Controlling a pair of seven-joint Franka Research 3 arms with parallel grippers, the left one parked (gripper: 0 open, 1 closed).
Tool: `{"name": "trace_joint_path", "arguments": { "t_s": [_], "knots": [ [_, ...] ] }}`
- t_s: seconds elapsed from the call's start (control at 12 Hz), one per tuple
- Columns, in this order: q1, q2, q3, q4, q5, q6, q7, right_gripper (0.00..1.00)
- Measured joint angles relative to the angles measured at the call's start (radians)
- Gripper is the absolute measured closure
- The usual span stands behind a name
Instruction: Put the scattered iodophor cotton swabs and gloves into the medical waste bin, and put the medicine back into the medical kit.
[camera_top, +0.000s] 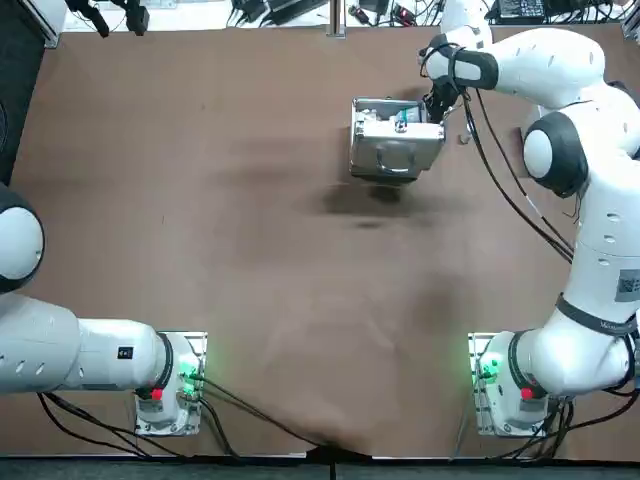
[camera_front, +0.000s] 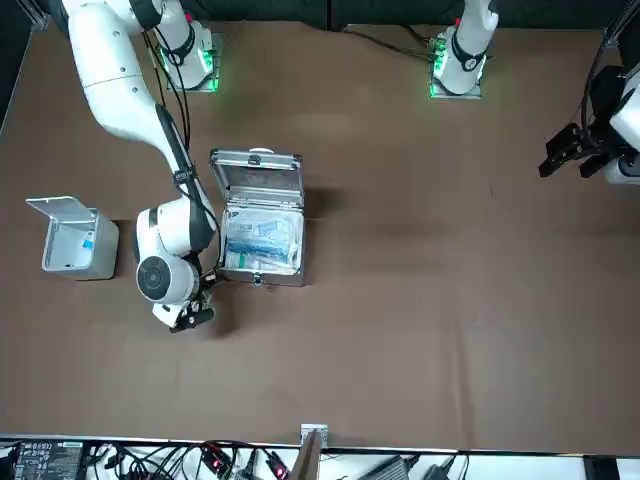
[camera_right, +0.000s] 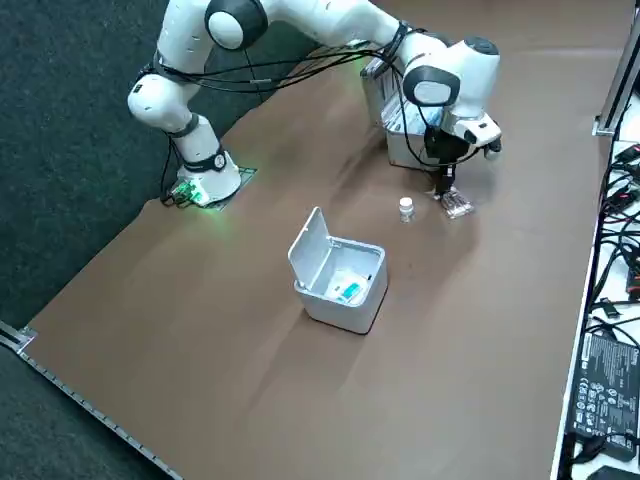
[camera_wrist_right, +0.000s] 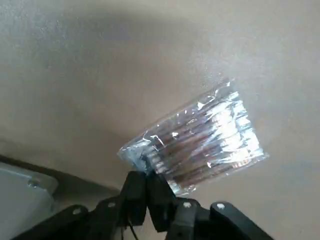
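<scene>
Right gripper (camera_wrist_right: 146, 182): clenched on one corner of clear swab packet (camera_wrist_right: 200, 145), beside open kit (camera_top: 395, 150); small bottle (camera_right: 405, 208) upright on counter (camera_right: 250, 380) nearby; bin (camera_right: 335, 310) open.

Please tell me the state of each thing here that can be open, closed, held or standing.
medical kit: open, lid raised.
waste bin: lid open.
medicine bottle: upright, outside the medical kit.
swab packet: pinched at one corner.
right gripper: shut on the swab packet, beside the medical kit.
</scene>
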Motion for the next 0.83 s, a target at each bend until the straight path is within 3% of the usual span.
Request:
{"name": "trace_joint_path", "arguments": {
  "t_s": [0.83],
  "knots": [
    [-0.002,-0.071,-0.002,0.033,0.004,-0.016,0.0,0.95]
  ]
}}
